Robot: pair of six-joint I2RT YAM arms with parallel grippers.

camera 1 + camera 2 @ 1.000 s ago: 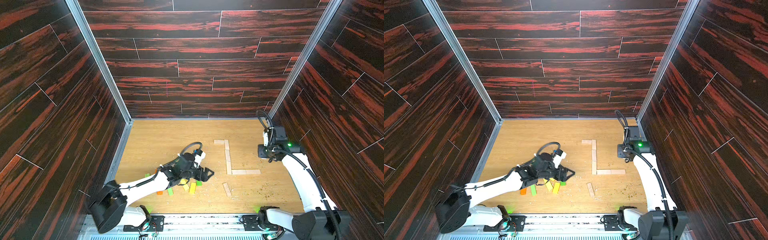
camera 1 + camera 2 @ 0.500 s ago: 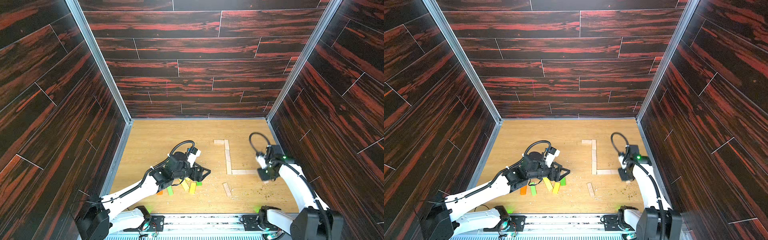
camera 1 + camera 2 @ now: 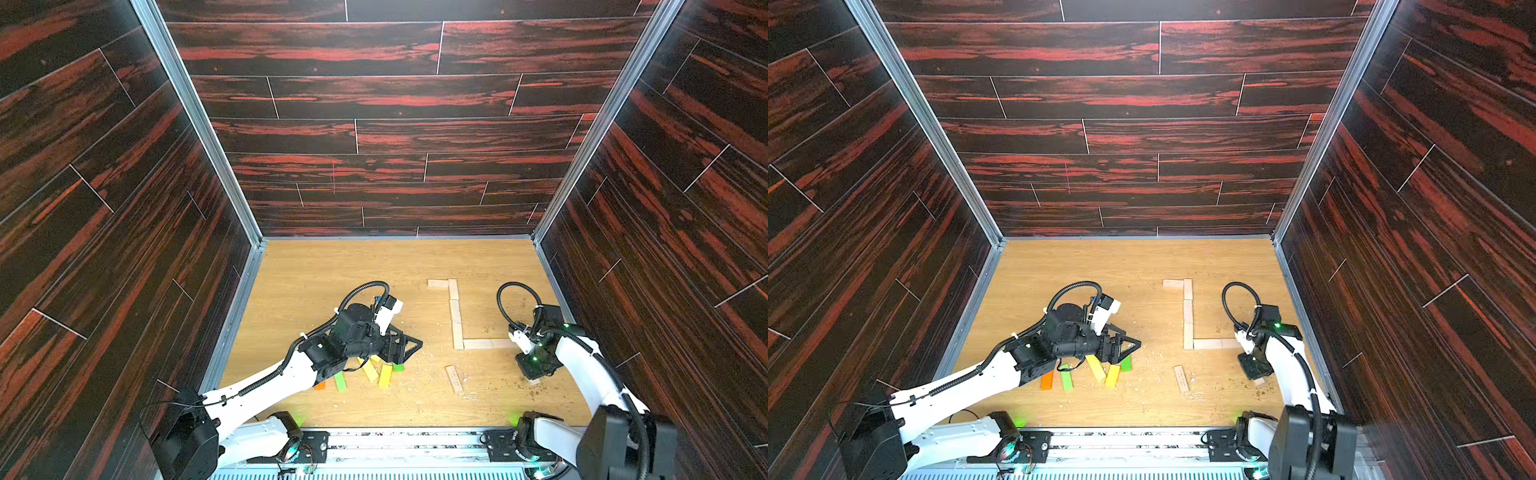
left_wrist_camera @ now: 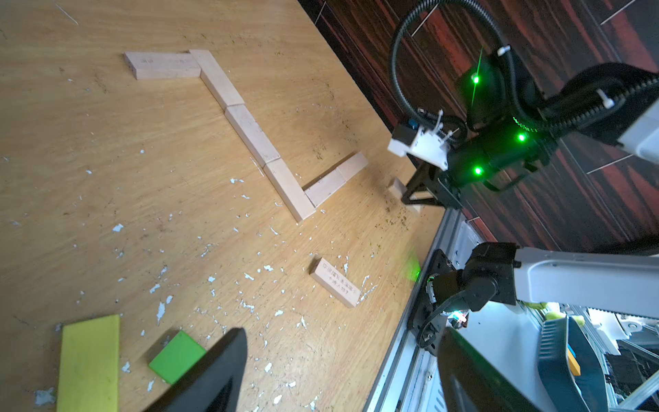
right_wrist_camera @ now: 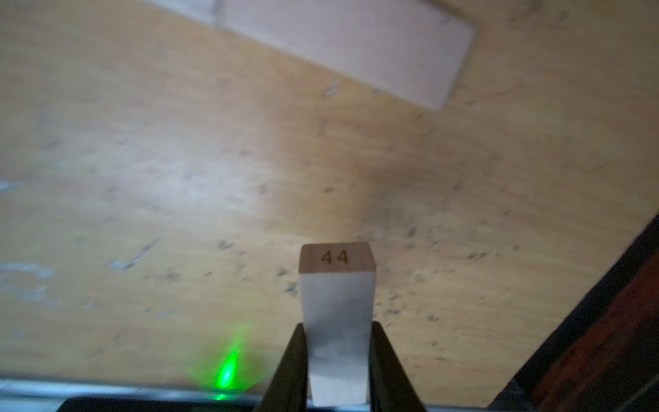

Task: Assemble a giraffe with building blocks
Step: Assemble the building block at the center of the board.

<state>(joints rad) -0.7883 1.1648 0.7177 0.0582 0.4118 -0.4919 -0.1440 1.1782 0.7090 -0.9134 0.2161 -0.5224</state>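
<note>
Lower right, your right end effector (image 3: 534, 375) grips a pale block (image 5: 337, 285); your left end effector (image 3: 409, 345) gapes wide, green block (image 3: 398, 367) just below.

Orange block (image 3: 320, 386) partly hidden under left arm (image 3: 266, 384)

Dark-red plank walls (image 3: 374, 104), scuffed (pale) floor (image 3: 332, 266).

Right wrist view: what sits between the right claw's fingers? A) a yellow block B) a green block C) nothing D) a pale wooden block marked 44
D: the right claw is shut on a pale block whose end face reads 44.
</note>
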